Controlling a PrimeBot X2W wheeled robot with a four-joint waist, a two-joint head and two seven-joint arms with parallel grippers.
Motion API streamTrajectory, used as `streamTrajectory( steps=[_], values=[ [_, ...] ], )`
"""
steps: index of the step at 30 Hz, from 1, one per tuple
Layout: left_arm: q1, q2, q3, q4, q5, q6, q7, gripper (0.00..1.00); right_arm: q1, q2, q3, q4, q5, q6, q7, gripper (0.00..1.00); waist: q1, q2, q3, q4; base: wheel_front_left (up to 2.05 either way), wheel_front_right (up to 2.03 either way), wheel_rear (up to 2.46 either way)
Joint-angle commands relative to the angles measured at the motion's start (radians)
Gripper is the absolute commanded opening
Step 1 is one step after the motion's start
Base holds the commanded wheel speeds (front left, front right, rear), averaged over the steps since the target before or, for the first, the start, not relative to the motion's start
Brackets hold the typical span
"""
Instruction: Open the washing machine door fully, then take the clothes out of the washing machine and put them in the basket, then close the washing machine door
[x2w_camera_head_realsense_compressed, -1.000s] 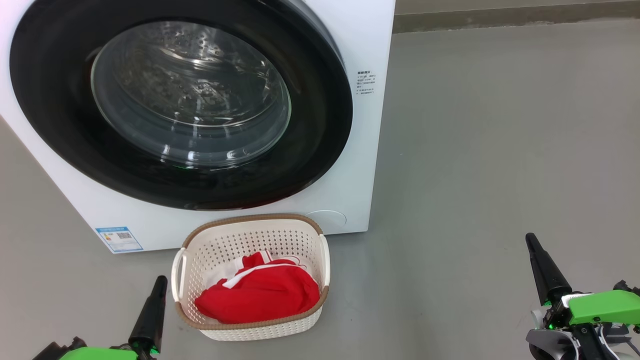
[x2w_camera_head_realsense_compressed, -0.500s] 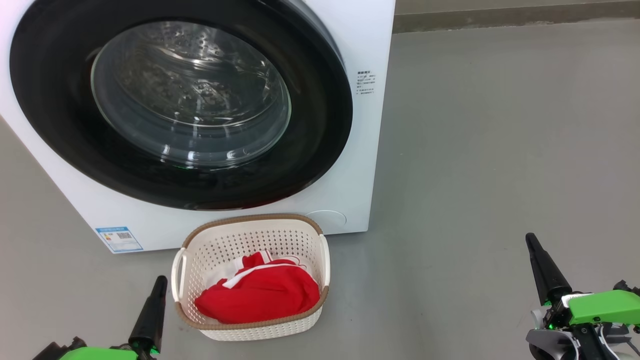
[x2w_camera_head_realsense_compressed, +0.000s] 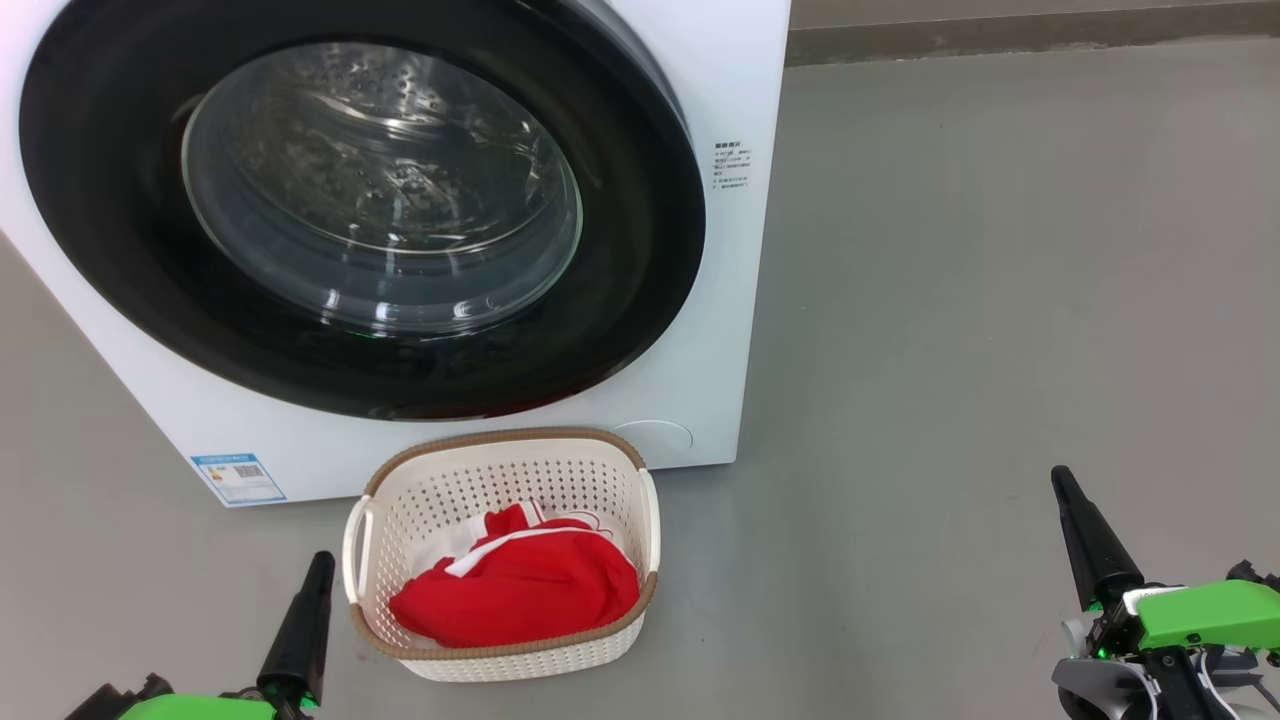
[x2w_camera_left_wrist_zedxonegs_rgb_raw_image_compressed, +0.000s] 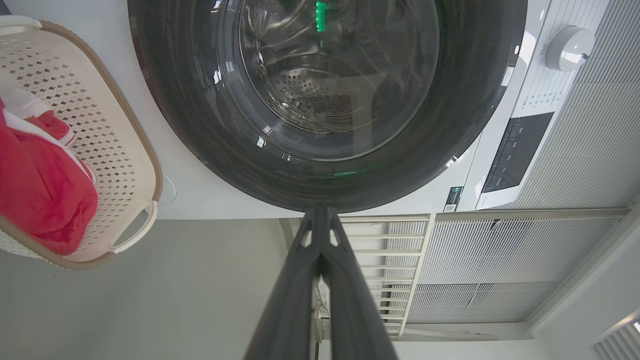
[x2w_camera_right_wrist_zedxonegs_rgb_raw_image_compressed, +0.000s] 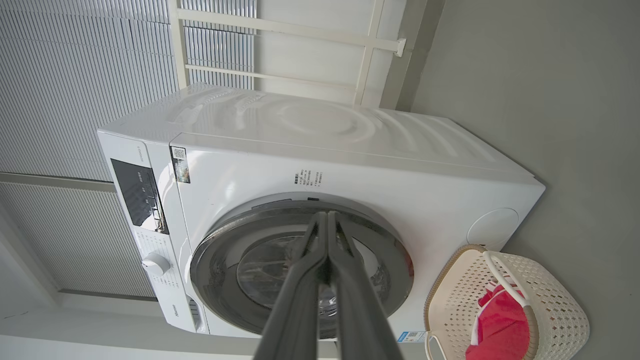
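head view: the washing machine door (x2w_camera_head_realsense_compressed: 380, 190) sits flush on the washing machine (x2w_camera_head_realsense_compressed: 700, 400), and the clothes (x2w_camera_head_realsense_compressed: 520, 590) lie heaped in the basket (x2w_camera_head_realsense_compressed: 500, 437) just in front of it. the left gripper (x2w_camera_head_realsense_compressed: 320, 560) and right gripper (x2w_camera_head_realsense_compressed: 1060, 478) hang low, fingers pinched together on nothing.

left wrist view: the basket stands close under the door; if the latch has not caught, the door could swing out and knock it.

right wrist view: grey floor (x2w_camera_right_wrist_zedxonegs_rgb_raw_image_compressed: 550, 75) along the right, with a dial (x2w_camera_right_wrist_zedxonegs_rgb_raw_image_compressed: 156, 263) and a dark panel (x2w_camera_right_wrist_zedxonegs_rgb_raw_image_compressed: 137, 192) on the machine's front. nothing stands in either arm's way.
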Motion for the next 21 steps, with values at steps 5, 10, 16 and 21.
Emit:
streamTrajectory(
  steps=[5, 10, 16, 21],
  values=[
    [-0.039, 0.018, 0.035, -0.027, -0.011, -0.007, 0.005, 0.0, -0.042, -0.009, 0.016, -0.03, 0.007, -0.001, 0.006, 0.0, 0.0, 0.0, 0.0, 0.0, 0.0, 0.0, 0.0],
    [-0.039, 0.018, 0.035, -0.027, -0.011, -0.007, 0.005, 0.0, -0.042, -0.009, 0.016, -0.03, 0.007, -0.001, 0.006, 0.0, 0.0, 0.0, 0.0, 0.0, 0.0, 0.0, 0.0],
    [-0.039, 0.018, 0.035, -0.027, -0.011, -0.007, 0.005, 0.0, -0.042, -0.009, 0.016, -0.03, 0.007, -0.001, 0.006, 0.0, 0.0, 0.0, 0.0, 0.0, 0.0, 0.0, 0.0],
    [-0.039, 0.018, 0.035, -0.027, -0.011, -0.007, 0.005, 0.0, -0.042, -0.009, 0.016, -0.03, 0.007, -0.001, 0.006, 0.0, 0.0, 0.0, 0.0, 0.0, 0.0, 0.0, 0.0]
  ],
)
